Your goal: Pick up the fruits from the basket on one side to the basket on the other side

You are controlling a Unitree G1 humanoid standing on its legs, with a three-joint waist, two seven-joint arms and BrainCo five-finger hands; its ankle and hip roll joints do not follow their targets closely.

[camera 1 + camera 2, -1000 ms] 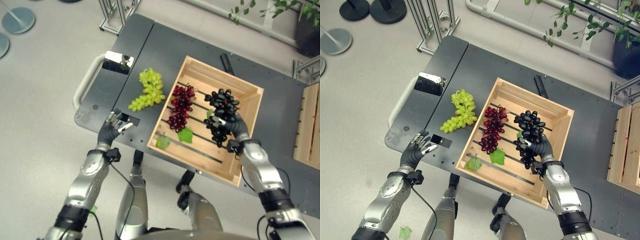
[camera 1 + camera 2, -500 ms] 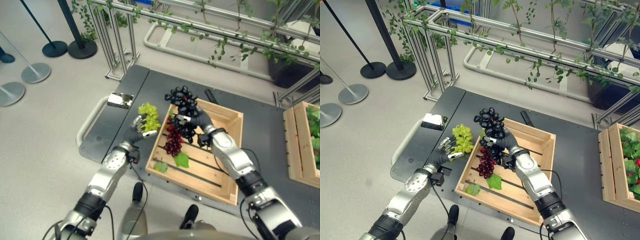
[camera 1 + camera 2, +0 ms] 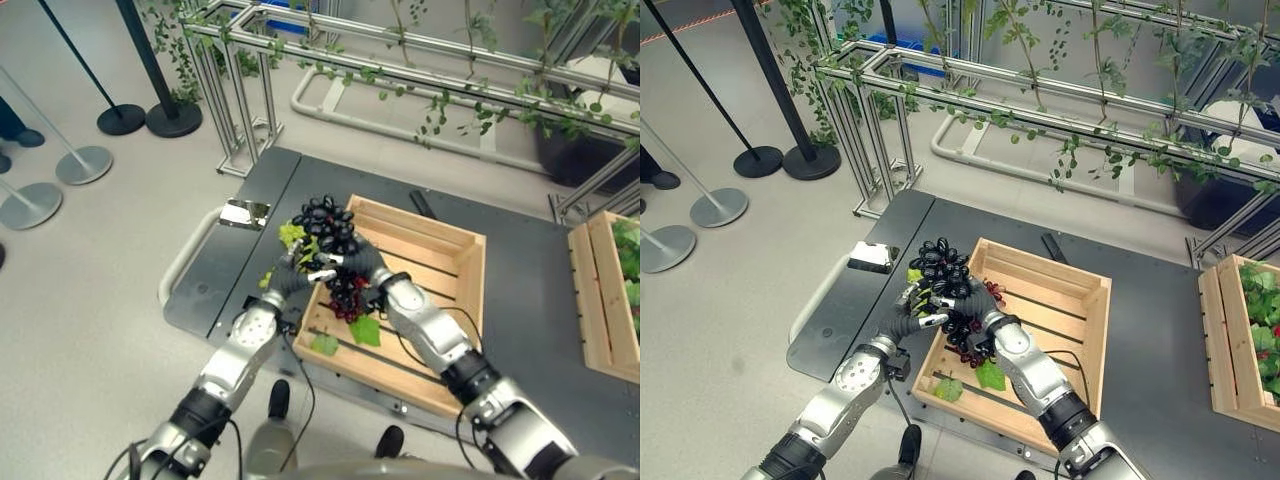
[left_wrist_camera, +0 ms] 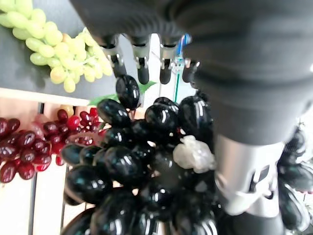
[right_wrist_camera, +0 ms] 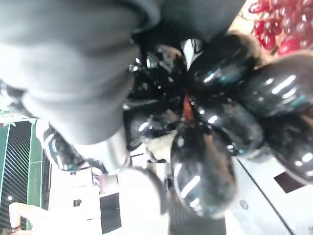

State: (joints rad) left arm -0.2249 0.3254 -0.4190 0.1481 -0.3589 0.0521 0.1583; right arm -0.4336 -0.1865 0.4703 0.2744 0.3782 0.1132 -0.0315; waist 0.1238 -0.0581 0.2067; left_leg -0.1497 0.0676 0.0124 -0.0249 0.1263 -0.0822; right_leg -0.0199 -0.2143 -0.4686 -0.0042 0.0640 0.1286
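Observation:
My right hand [image 3: 358, 268] is shut on a bunch of black grapes [image 3: 325, 222], held up over the left rim of the wooden crate [image 3: 455, 300]. My left hand [image 3: 293, 274] is raised beside the bunch. Its fingers [image 4: 141, 62] are fairly straight and reach the top berries, with the black grapes [image 4: 132, 166] close before its palm. The red grapes [image 3: 347, 297] lie inside the crate below. A bunch of green grapes [image 4: 58, 54] lies on the dark table [image 3: 210, 290] left of the crate, partly hidden behind the hands.
Two green leaves [image 3: 990, 375] lie on the crate's slats. A shiny metal plate [image 3: 870, 257] sits on the table's left part. Another crate [image 3: 1240, 340] with greens stands at the right. A metal frame with vines [image 3: 1040, 115] and stanchion bases [image 3: 720, 207] stand beyond.
The right hand lifted the black grapes out of the crate and carried them left over its rim. The left hand rose from the table edge to meet the bunch. The camera view shifted.

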